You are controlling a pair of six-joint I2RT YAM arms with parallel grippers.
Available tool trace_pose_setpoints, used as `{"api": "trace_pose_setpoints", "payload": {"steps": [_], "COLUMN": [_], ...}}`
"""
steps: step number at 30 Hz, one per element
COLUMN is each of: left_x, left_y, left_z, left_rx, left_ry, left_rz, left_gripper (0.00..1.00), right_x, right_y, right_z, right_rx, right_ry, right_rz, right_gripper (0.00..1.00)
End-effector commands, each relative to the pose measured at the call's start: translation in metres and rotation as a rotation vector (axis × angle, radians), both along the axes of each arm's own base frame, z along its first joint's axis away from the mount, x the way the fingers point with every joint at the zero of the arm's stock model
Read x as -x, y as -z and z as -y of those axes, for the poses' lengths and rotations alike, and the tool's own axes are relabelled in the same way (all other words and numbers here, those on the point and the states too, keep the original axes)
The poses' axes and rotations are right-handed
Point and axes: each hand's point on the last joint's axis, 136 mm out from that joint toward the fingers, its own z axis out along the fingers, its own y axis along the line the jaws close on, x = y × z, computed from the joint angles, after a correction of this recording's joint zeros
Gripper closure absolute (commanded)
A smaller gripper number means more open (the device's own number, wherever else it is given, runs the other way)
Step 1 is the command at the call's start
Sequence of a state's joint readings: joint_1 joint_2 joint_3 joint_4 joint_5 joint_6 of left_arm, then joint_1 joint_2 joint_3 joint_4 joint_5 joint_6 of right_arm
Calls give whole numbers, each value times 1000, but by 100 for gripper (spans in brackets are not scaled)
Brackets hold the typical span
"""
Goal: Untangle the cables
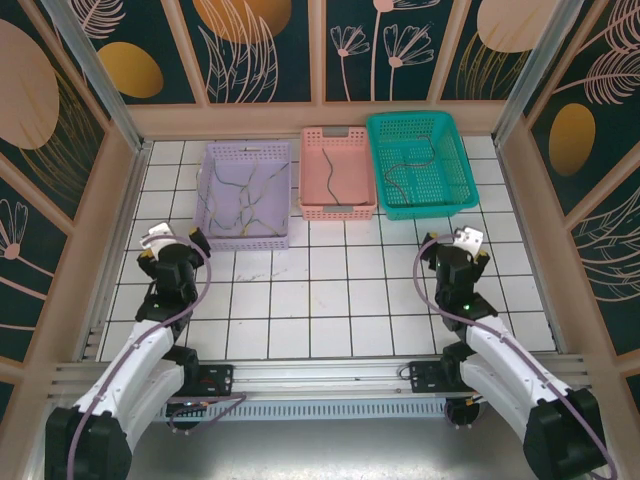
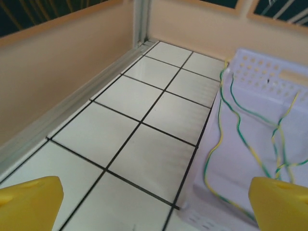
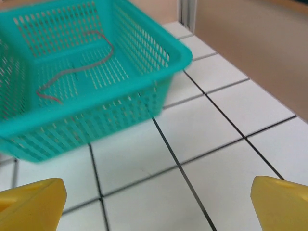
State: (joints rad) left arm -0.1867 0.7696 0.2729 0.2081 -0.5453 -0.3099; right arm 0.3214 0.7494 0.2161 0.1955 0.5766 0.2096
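The task's cables lie in three perforated plastic baskets at the far side of the white tiled surface [image 1: 330,290]. One thin dark wire [image 1: 333,165] sits alone in the pink basket [image 1: 338,210], and one brownish wire [image 1: 405,165] alone in the teal basket [image 1: 455,195]. Several yellow-and-green wires [image 1: 245,200] are heaped across one another in the lilac basket [image 1: 215,150], so most of the sorting looks undone. Both arms are moving, with the grippers close to the near edges of the lilac and teal baskets. The left jaws stand wide open and hold nothing, the yellow fingertips [image 2: 29,204] sitting at opposite edges of the left wrist view with bare tile between them. The right jaws are spread just as wide and are also empty, facing the teal basket's near corner [image 3: 168,53]. The main risk lies in the lilac basket: the strands cross and twist so closely that a pinch may close on two or three at once and lift the whole clump. A loop of yellow-green wire [image 2: 219,144] appears to run up along the basket's left wall and could catch on the rim or in the holes. In that case a pull would likely drag or tip the basket, which looks light, instead of freeing a wire.
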Motion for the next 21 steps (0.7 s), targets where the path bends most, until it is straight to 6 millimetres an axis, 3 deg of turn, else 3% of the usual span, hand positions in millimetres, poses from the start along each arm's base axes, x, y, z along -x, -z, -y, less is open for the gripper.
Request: {"api": "trace_pose_setpoints", "payload": {"steps": [1,9,15,18,21], "left_x": [-12,-50,-78,-76,-77], "left_y": [-29,-12,-1,3,13], "left_z": [4,22,29,17,1], "left_rx": [-144,-147,-183,-166,-103], "left_ry": [58,150,208,186,150], "left_rz": [181,229,173,213,242], "left_gripper": [1,1,1,1,1], "right_x": [-15,-27,-50,-69,-76], "right_y": [-42,-21,-19,-17,-18], "right_z": [-10,13,14,9,9], "right_rx": [26,-47,-61,-33,2], "right_ry": [-95,-101,-133,-173,-198], "right_rz": [238,290,298,265,265], "right_gripper": [1,1,1,1,1]}}
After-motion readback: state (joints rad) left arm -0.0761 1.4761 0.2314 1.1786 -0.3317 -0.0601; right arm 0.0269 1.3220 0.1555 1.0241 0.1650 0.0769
